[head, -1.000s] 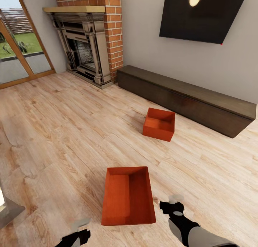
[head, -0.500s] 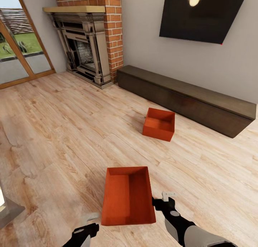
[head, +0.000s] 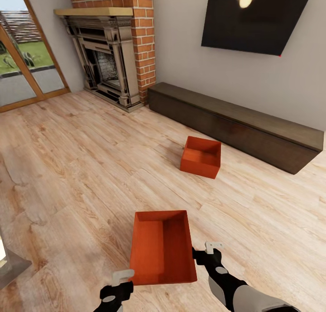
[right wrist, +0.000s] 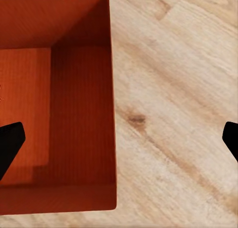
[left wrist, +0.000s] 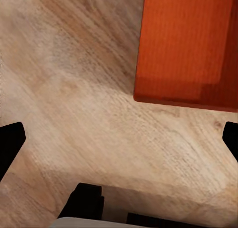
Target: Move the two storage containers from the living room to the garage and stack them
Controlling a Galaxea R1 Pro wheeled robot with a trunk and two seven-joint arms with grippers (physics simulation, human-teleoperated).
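The living room's light wood plank floor (head: 68,167) spreads out ahead of both arms, with a black wall TV (head: 256,17) above a long dark low cabinet (head: 235,124) well beyond the jaws, and a red brick fireplace (head: 111,54) beside glass patio doors (head: 22,63) farther off toward the left arm's side.

The nearer storage container (head: 163,248), orange-red and topless, sits on the planks between the two arms. The right gripper (head: 204,253) is just beside its right wall, jaws spread wide; in the right wrist view the container's wall (right wrist: 84,114) lies between the two dark fingertips (right wrist: 9,143). The left gripper (head: 118,282) is near the container's near left corner, jaws also apart, and in the left wrist view the container (left wrist: 186,44) lies ahead, not between the jaws.

The second storage container (head: 201,157) stands well beyond both grippers, near the cabinet.
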